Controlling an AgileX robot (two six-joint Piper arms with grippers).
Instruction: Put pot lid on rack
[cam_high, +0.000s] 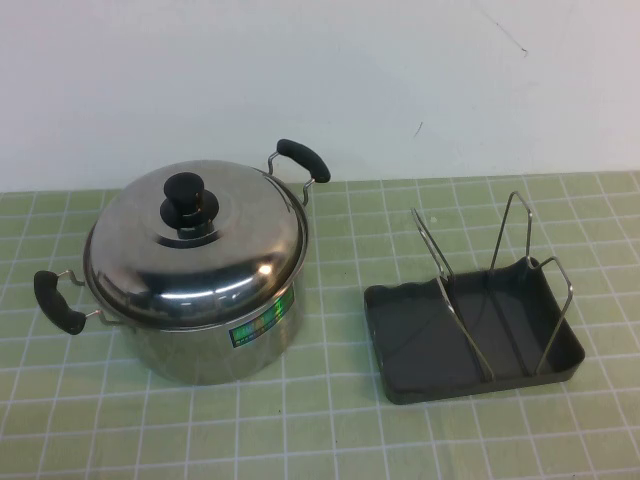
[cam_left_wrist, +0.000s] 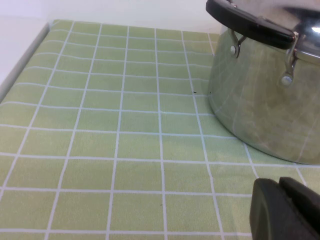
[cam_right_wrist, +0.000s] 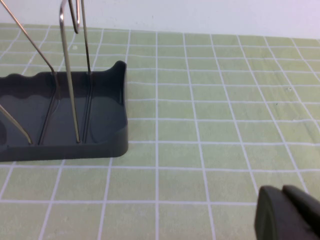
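The shiny domed pot lid (cam_high: 200, 245) with a black knob (cam_high: 187, 200) sits on the steel pot (cam_high: 215, 335) at the table's left. The rack (cam_high: 475, 325), a dark grey tray with thin silver wire dividers (cam_high: 440, 270), stands to the pot's right and holds nothing. Neither arm shows in the high view. My left gripper (cam_left_wrist: 280, 187) is shut and empty, low over the mat beside the pot's wall (cam_left_wrist: 265, 110) and black handle (cam_left_wrist: 250, 22). My right gripper (cam_right_wrist: 283, 192) is shut and empty over the mat, off to the side of the rack's tray (cam_right_wrist: 75, 135).
A green mat with a white grid (cam_high: 330, 420) covers the table. A white wall (cam_high: 320, 80) runs along the back. The mat's edge shows in the left wrist view (cam_left_wrist: 25, 60).
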